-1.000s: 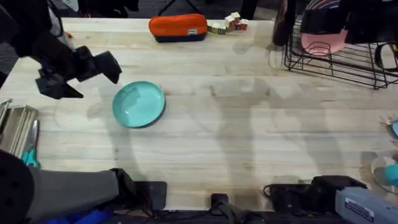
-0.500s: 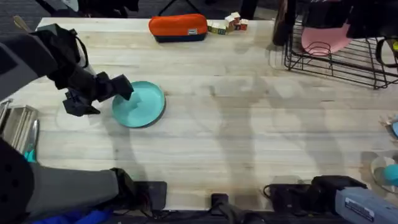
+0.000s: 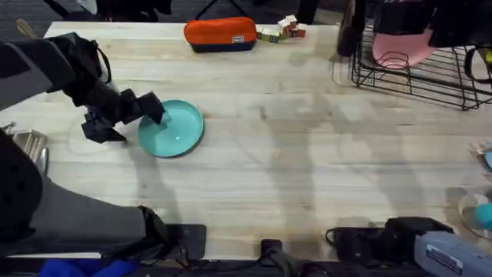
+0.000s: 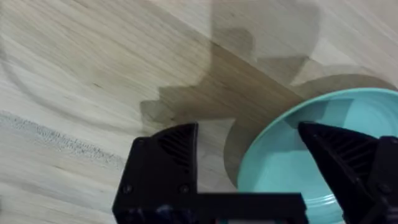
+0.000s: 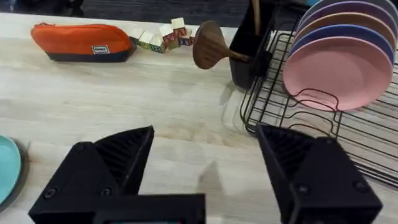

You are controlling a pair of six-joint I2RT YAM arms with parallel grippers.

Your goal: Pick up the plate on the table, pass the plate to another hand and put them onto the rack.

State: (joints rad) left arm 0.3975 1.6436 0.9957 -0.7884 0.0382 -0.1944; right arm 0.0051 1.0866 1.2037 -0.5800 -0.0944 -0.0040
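Observation:
The teal plate (image 3: 173, 128) lies flat on the table (image 3: 307, 154), left of centre. My left gripper (image 3: 132, 121) is at the plate's left edge and is open. In the left wrist view the left gripper (image 4: 249, 134) straddles the rim of the plate (image 4: 311, 180), with one finger over the plate and the other over bare wood. My right gripper (image 5: 205, 134) hangs open and empty above the table, facing the black wire rack (image 5: 373, 137). The rack (image 3: 430, 73) stands at the far right. A sliver of the plate (image 5: 6, 168) shows in the right wrist view.
Pink and other coloured plates (image 5: 339, 71) stand in the rack. A wooden spoon (image 5: 211, 45) leans from a black holder beside it. An orange pouch (image 3: 220, 34) and small blocks (image 3: 280, 31) lie at the far edge. Metal utensils (image 3: 23, 154) sit at the left edge.
My left arm has swung down and to the right, from left of the plate to its left rim. The plate and the right gripper have not moved.

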